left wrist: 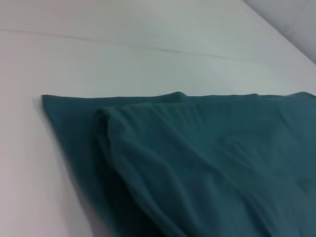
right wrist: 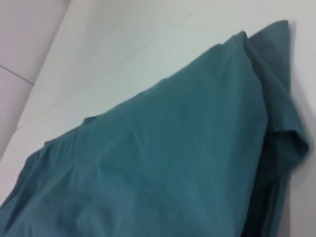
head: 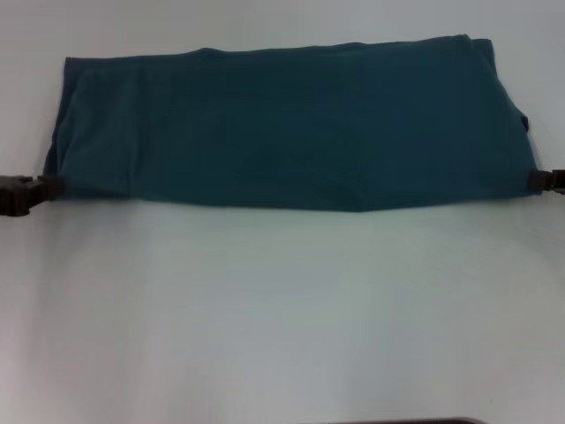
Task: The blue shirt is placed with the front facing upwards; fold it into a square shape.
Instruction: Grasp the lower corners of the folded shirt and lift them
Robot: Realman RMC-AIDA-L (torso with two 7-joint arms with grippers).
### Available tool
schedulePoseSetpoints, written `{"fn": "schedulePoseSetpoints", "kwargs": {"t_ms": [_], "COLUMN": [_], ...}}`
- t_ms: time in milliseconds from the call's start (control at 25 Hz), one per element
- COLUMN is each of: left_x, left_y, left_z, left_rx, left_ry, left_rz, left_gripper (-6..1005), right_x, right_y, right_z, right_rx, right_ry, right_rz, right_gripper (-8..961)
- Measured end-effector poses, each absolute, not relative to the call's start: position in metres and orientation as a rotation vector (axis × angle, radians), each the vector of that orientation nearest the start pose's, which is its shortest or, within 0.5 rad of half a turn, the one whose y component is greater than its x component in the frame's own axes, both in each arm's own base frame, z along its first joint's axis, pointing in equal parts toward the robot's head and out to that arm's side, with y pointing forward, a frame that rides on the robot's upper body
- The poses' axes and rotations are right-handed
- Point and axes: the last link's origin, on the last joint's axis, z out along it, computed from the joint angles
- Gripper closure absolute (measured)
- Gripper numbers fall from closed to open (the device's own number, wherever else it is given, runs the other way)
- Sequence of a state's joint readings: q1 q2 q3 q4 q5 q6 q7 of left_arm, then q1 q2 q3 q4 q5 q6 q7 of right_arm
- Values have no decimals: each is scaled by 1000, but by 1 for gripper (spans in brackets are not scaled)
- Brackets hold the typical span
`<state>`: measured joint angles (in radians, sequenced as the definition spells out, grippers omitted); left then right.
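Note:
The blue shirt (head: 291, 128) lies folded into a long plain teal band across the far half of the white table (head: 282, 300), with no lettering showing. My left gripper (head: 48, 187) is at the band's near left corner and my right gripper (head: 537, 181) at its near right corner, each shut on the cloth there. The near edge runs between them, bulging slightly toward me in the middle. In the left wrist view the shirt's (left wrist: 207, 163) top layer rises toward the camera over a flat lower layer. The right wrist view shows the shirt (right wrist: 163, 163) with bunched folds at one end.
Bare white table surface stretches from the shirt's near edge to the front. A thin dark strip (head: 397, 421) shows at the table's front edge. A seam line (left wrist: 148, 47) crosses the tabletop beyond the shirt.

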<state>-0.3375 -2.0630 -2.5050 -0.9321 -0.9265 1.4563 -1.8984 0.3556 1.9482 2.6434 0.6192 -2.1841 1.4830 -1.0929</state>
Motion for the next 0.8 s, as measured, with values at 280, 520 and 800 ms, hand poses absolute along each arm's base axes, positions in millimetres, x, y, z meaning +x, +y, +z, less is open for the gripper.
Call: {"fn": "schedulePoseSetpoints", "kwargs": {"t_ms": [280,520,800], "left_x": [-338,-339,-343], "left_y": [284,272,259], "left_z": [61,60,59], "left_rx": [-2403,-2429,-2457], "left_ry": [-1277,-1303,-1322], "left_rz": [-366,-366,-368], "left_gripper": [970,956,941], "right_x": [384,393,394], "right_y": [260,241,227], "right_z": [66,68,64], "right_rx": [-2085,-2055,-2062], "right_ry": [1743,1762,1767], "right_rz": [629,646,676], "right_gripper": [911,910,908]}}
